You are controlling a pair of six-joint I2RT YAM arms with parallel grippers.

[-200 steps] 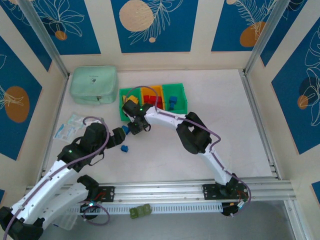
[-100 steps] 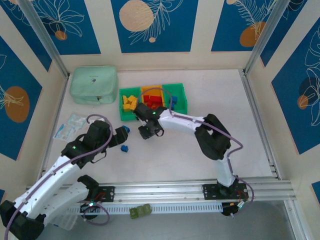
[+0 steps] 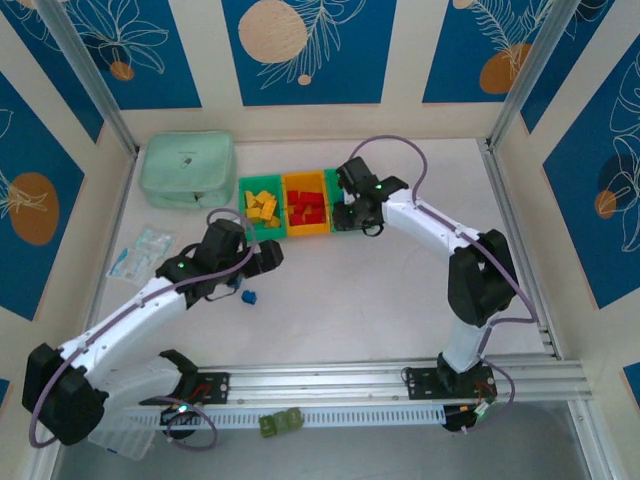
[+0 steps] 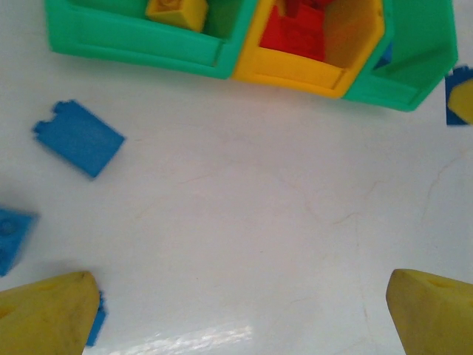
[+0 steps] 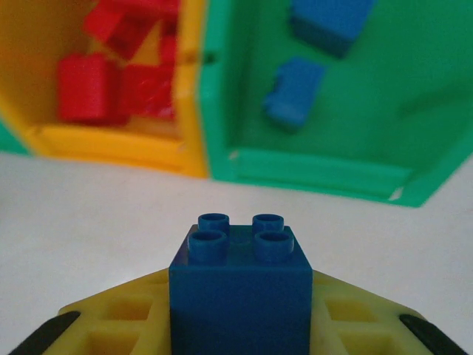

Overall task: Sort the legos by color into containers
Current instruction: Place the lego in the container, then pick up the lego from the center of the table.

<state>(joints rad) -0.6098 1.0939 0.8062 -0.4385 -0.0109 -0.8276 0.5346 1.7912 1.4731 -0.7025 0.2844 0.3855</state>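
Right pincer: my right pincer (image 5: pixel 240 329) was drawn narrow and clamped on a blue brick (image 5: pixel 240 285), with a yellow finger (image 5: pixel 118 322) against each flank.
Held brick: it sat studs up, four studs showing, over the white bench (image 5: pixel 89 207), short of the front walls of the bins.
Right pincer from above: the right pincer (image 3: pixel 352 217) hung at the near edge of the right-hand green bin (image 3: pixel 332 200).
Left pincer: my left pincer (image 4: pixel 236 318) stood wide, with nothing between its fingers and bare bench beneath.
Left pincer's place: it was in front of the row of bins, near the left-hand one.
Bins: three were joined in a row near the back of the bench: a left-hand green bin (image 4: pixel 133 44), an orange-yellow bin (image 4: pixel 295 72) in the middle, then the right-hand green one.
Yellow bricks (image 3: pixel 262 207): piled in the left-hand green bin.
Red bricks (image 5: pixel 111 81): heaped in the orange-yellow bin.
Binned blue bricks (image 5: pixel 295 92): two lay apart on the floor of the right-hand green bin.
Loose blue brick (image 4: pixel 77 138): it lay flat on the bench in front of the left-hand green bin, apart from it.
Second loose blue piece (image 4: pixel 11 238): cut off by the picture's left edge; I could not tell its shape.
Pouch (image 3: pixel 187 170): mint-green, left of the bins.
Packet (image 3: pixel 140 250): a clear wrapper at the bench's left side.
Olive block (image 3: pixel 281 422): it was beyond the near rail, between my arm bases.
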